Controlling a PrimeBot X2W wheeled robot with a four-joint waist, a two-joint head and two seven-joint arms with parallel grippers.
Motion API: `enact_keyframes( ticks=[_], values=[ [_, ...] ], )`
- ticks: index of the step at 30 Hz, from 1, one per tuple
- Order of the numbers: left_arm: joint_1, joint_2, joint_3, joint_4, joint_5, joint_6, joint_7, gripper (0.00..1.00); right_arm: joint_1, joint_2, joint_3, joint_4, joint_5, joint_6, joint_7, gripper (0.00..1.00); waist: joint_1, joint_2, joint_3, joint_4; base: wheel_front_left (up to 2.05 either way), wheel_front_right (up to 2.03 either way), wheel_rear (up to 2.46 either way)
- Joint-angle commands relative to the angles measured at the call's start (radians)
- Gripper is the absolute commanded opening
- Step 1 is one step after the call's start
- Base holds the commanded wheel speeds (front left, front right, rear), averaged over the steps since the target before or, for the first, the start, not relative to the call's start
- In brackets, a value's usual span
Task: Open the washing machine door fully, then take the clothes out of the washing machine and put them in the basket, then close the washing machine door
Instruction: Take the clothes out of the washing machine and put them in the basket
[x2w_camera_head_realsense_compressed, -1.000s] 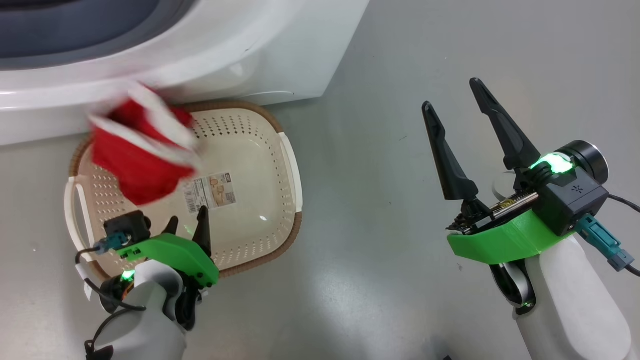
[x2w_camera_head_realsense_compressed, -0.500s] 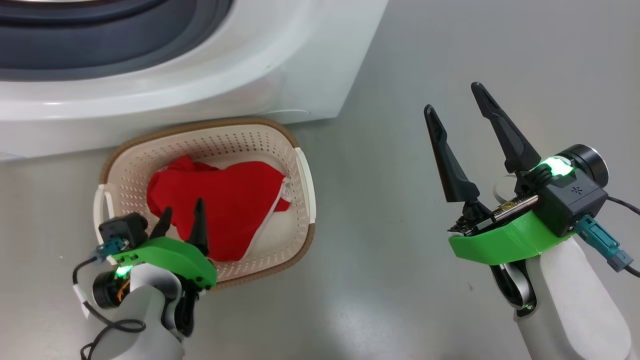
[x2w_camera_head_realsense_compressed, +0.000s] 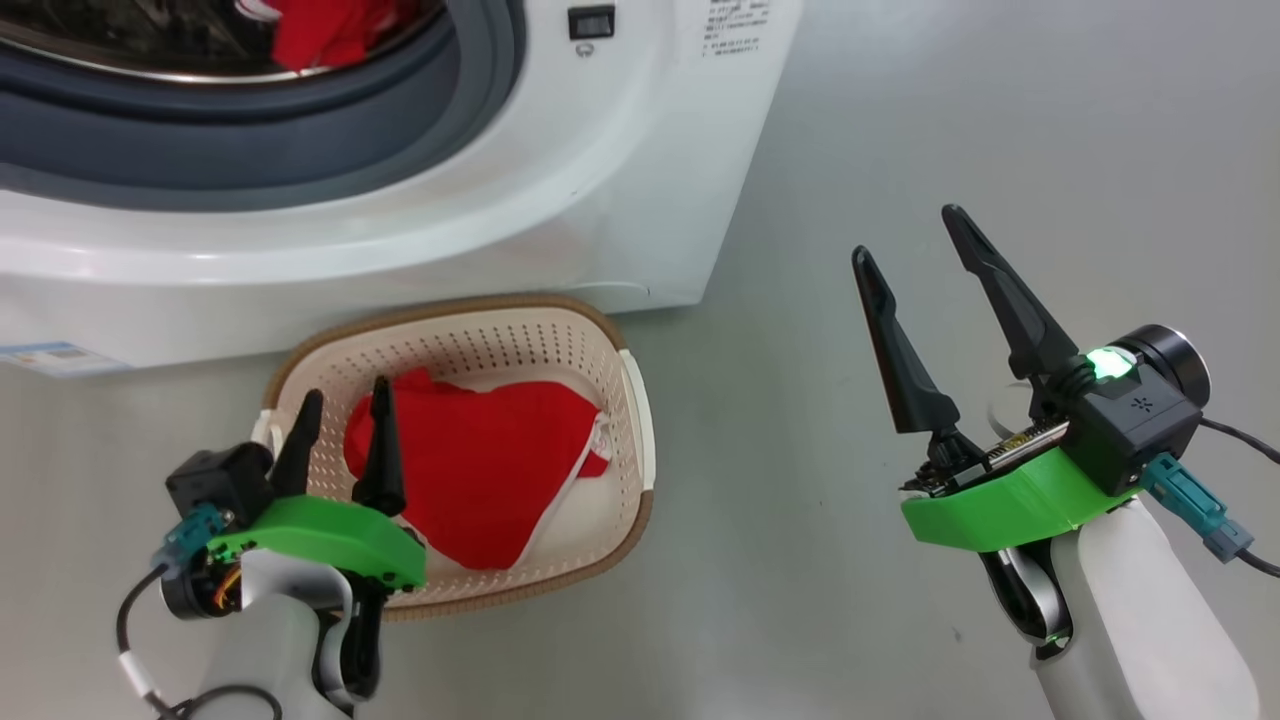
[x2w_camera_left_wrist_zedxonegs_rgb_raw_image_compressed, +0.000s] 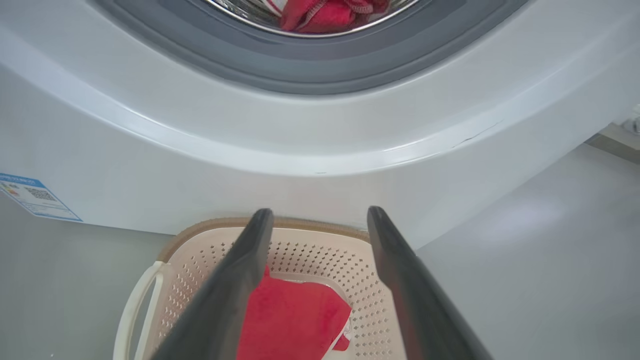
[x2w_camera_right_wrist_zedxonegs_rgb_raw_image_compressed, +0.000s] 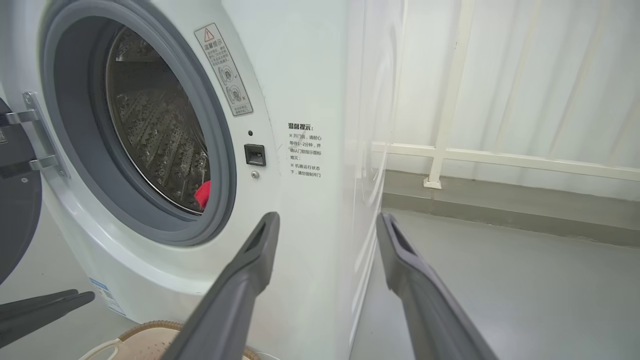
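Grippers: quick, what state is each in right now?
Left gripper: open, holding nothing, at the near edge of the basket.
Right gripper: open, holding nothing.

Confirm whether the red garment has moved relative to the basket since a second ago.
Yes. Against the basket, the red garment has dropped from mid-air over its left side to lie inside it, nearer the middle.
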Motion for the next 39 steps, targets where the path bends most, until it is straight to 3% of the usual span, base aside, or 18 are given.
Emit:
enact_keyframes(
  ticks=[1,12,15,19,39],
  values=[
    [0.037,0.015,0.037,-0.046,0.012,-0.004,-0.012,1.00,0.027,0.003,0.011,-0.016,-0.005,0.003,-0.006,1.00,0.0000,0.0000,-0.036,0.005,0.00,0.00,0.00],
    [0.174,0.013,0.108,-0.299,0.096,0.022,-0.012,1.00,0.097,0.013,-0.048,0.009,-0.022,0.003,-0.006,1.00,0.0000,0.0000,-0.151,-0.015,0.00,0.00,0.00],
    [0.210,0.013,0.132,-0.359,0.117,0.015,-0.012,1.00,0.116,0.014,-0.062,0.013,-0.025,0.003,-0.006,1.00,0.0000,0.0000,-0.176,-0.021,0.00,0.00,0.00],
    [0.269,0.013,0.153,-0.458,0.124,-0.026,-0.012,1.00,0.147,0.016,-0.079,0.021,-0.023,0.003,-0.006,1.00,0.0000,0.0000,-0.214,-0.032,0.00,0.00,0.00],
    [0.427,0.013,0.176,-0.542,0.171,-0.029,-0.012,1.00,0.264,0.017,-0.122,0.023,-0.030,0.003,-0.006,1.00,0.0000,0.0000,-0.341,-0.044,0.00,0.00,0.00]
  ],
)
